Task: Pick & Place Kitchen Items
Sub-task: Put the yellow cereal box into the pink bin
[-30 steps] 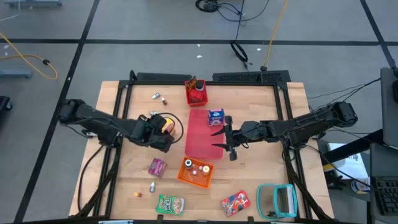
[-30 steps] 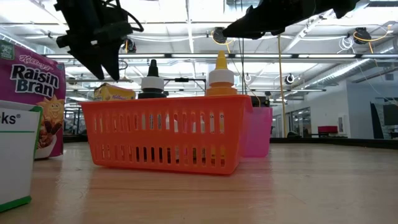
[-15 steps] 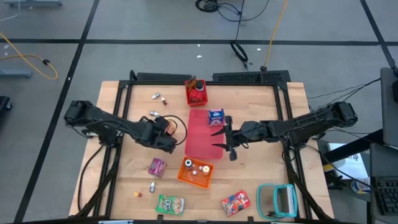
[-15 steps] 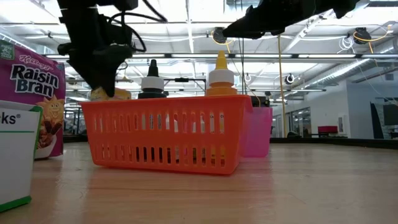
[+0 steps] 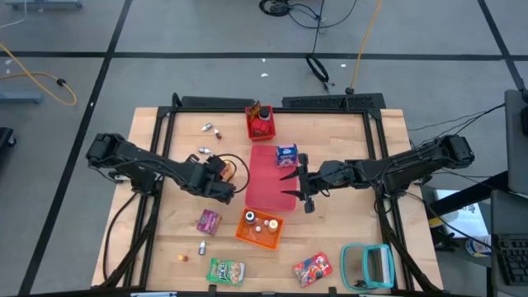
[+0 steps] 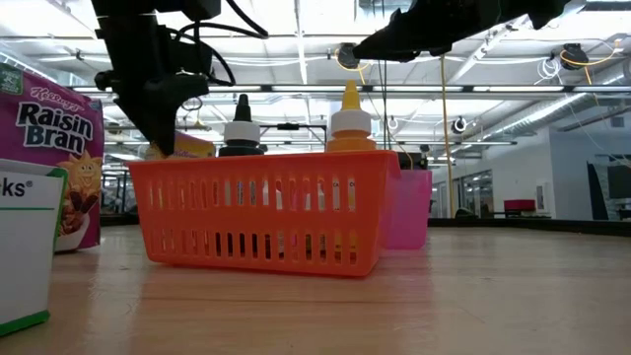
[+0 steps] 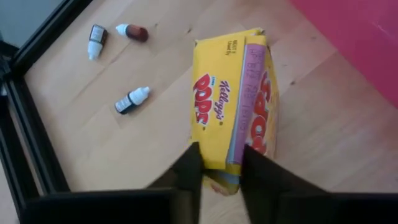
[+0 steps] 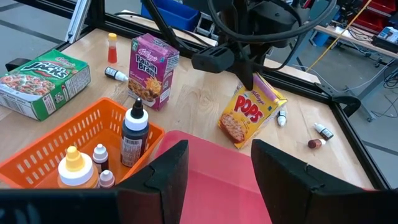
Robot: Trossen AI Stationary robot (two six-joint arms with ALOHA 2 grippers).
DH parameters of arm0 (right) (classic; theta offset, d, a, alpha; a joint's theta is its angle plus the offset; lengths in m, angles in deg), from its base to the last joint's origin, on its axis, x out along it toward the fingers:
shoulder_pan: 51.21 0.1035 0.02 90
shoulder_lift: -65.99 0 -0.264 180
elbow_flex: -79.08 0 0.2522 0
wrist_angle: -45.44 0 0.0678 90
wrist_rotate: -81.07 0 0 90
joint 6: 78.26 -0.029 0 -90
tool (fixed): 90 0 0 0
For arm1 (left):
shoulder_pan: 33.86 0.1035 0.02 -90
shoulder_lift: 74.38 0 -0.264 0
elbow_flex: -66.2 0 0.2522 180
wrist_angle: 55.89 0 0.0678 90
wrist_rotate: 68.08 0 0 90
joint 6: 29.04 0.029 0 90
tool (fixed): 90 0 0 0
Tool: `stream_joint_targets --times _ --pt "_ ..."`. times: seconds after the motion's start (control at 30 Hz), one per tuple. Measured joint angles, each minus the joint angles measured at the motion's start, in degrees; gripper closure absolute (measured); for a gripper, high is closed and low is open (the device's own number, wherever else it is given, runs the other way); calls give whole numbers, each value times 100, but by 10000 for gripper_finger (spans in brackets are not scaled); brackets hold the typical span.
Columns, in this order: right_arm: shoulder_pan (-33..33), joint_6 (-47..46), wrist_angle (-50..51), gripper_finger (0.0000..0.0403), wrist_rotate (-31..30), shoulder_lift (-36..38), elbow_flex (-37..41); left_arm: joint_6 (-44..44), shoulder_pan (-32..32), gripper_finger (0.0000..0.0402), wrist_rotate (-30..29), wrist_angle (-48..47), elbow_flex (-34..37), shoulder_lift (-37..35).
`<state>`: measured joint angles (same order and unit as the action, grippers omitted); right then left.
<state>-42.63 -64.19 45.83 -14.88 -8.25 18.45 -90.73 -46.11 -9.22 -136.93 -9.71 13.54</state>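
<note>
A yellow Pops carton [image 5: 221, 167] sits left of the flat red mat [image 5: 266, 177]. My left gripper [image 5: 216, 172] stands over it, pointing down and shut on it. In the left wrist view the carton [image 7: 233, 106] runs away from my fingers. My right gripper [image 5: 299, 186] hovers open above the mat's right edge and holds nothing. A blue carton [image 5: 286, 153] stands on the mat's far right corner. A pink-purple carton [image 5: 208, 221] lies near the orange basket [image 5: 259, 228], which holds several bottles. My left gripper pinches the yellow carton's upper end [image 7: 221, 163] between its two fingers, coming from above and pointing down. The carton stands tilted below the fingers [image 8: 249, 76], its lower edge [image 8: 239, 142] at the table.
A red bin [image 5: 261, 124] stands at the far edge. Small bottles [image 5: 210, 128] lie at the far left. A green packet [image 5: 225, 271], a red packet [image 5: 313, 268] and a teal-framed object [image 5: 367, 266] lie along the near edge. A black frame borders the table.
My left gripper has come down onto the yellow carton and shut on its upper end. The carton's top still shows about as high behind the basket in the low view.
</note>
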Motion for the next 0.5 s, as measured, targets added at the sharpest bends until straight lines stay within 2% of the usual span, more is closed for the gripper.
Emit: stream_joint_targets --times 0.07,0.13,0.3,0.5 --pt "-1 -4 -2 234 0 0 0 81 -2 375 -18 -1 0 0" --pt "-2 -4 0 234 0 0 0 157 -2 392 -22 -8 0 -1" --pt "-2 -4 0 234 0 0 0 208 -2 378 -5 -21 -2 -29" --pt "-2 2 0 234 0 0 0 557 -2 396 9 -35 -34 -62"
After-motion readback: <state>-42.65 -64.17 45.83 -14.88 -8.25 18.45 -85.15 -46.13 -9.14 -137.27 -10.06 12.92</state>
